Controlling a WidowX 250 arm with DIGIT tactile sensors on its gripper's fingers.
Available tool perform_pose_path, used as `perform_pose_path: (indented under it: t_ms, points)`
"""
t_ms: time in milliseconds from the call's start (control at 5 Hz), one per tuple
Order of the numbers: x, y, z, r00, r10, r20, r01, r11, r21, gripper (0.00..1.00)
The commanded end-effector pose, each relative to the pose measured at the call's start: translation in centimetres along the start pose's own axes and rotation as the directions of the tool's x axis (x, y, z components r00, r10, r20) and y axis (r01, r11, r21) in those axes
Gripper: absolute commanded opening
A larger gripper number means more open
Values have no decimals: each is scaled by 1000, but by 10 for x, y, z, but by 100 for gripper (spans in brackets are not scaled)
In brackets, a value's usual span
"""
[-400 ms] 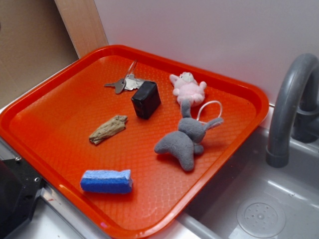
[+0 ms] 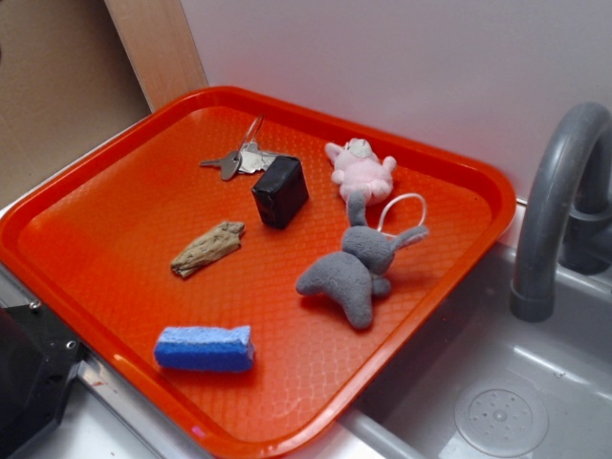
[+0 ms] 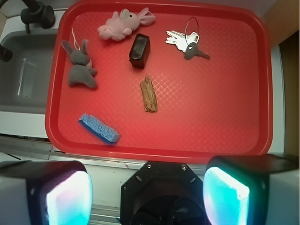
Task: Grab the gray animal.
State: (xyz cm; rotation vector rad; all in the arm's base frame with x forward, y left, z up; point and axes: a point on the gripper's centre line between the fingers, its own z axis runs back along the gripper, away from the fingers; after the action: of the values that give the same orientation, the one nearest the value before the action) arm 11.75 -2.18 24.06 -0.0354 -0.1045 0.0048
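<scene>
Gray animal: the gray animal (image 2: 356,273) lies on its side near the sink-side edge of the red tray (image 2: 115,206), its white cord loop (image 2: 406,206) trailing toward the rim.
Neighbour: a pink toy (image 2: 361,170) sits just beside its ears, so a grab likely suits the body end.
Tool: the tool (image 3: 147,190) hangs high off the tray's near edge, fingers (image 3: 70,197) spread wide, holding nothing.
Other items: keys (image 2: 241,158), black box (image 2: 280,191), wood chip (image 2: 207,248) and blue sponge (image 2: 205,348) lie well apart.

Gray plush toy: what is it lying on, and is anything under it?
The gray plush toy lies directly on the red tray. Its white cord loop rests alongside. Anything beneath its body is hidden.
</scene>
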Motion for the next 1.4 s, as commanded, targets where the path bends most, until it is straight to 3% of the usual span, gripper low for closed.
perform_pose_path:
  t_ms: [0,200,400,600,800,1000,1200]
  points:
    - [30,-68,8,999,-28,45,31,997,-74,100]
    - [60,-107,-4,998,-29,57,34,996,-88,100]
    - [89,-131,-17,997,-3,79,9,998,-68,100]
    - [117,-139,-49,991,61,119,-58,998,-22,100]
    - [128,-142,-102,995,63,78,-67,997,39,100]
    - [120,-138,-142,999,45,24,-47,995,92,100]
    - [107,-132,-166,1000,16,-27,-13,995,100,100]
